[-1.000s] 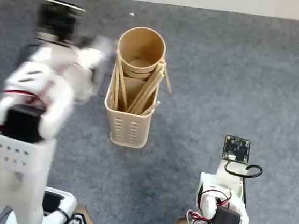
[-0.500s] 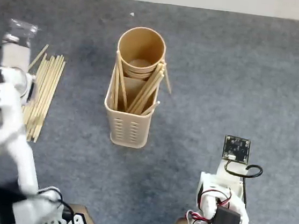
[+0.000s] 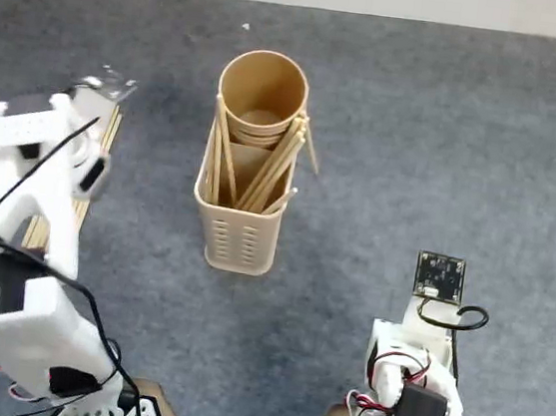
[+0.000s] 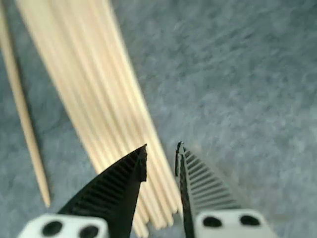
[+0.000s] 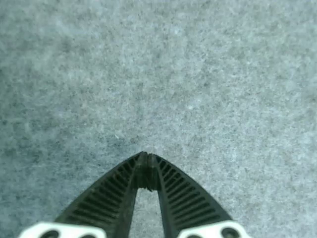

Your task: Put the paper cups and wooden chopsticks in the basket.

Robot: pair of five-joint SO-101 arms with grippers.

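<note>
Low at the lower right of the high view, folded near its base: the right arm (image 3: 414, 384). Tip to tip in the right wrist view, the right gripper (image 5: 147, 157), clamped on nothing, over bare grey carpet (image 5: 223, 74).

Up the left side of the high view, bent over the carpet: the left arm (image 3: 39, 191). In the left wrist view, the left gripper (image 4: 161, 148) parted by a narrow gap and holding nothing. Directly beneath it, the loose chopsticks (image 4: 94, 94), a bundle running from the upper left of the frame down to the lower centre, its end under the gap. Contact with the bundle: cannot tell. Apart at the left edge, a single chopstick (image 4: 22, 114).

Farther up, at upper centre, well apart from both grippers: the basket (image 3: 240, 234), upright, with standing chopsticks (image 3: 274, 172) inside and stacked paper cups (image 3: 262, 91) in its far end.
</note>
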